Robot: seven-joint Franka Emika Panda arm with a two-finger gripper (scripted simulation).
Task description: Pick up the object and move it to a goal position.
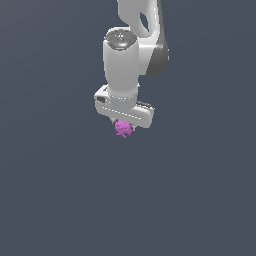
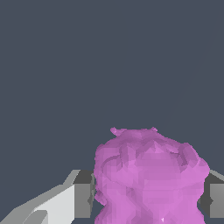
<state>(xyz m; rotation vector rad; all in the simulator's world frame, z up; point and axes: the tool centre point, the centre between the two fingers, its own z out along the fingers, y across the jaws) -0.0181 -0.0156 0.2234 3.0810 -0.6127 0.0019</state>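
One arm in frame, one small object. Gripper points straight down near the middle of the exterior view, its white hand body wider than the load beneath it. Magenta-pink lumpy object sits directly under the hand, its top tucked up against the underside, its knobbly lower edge hanging free.

Wrist view: object fills the space between the two fingers. One finger pad touches the blob's flank on one side; the other finger shows only as a sliver at the frame edge, also against the blob. Jaws pinched on the object, no visible gap on either side. Bumpy outline bulges beyond the pads, two small nubs on its far rim.

Surroundings: uniform dark grey-blue background in both views. No surface edge, wall or shadow line can be made out, so whether the object is lifted or resting cannot be told. Open room on every side of the gripper in the exterior view; arm links rise out of frame at the top.
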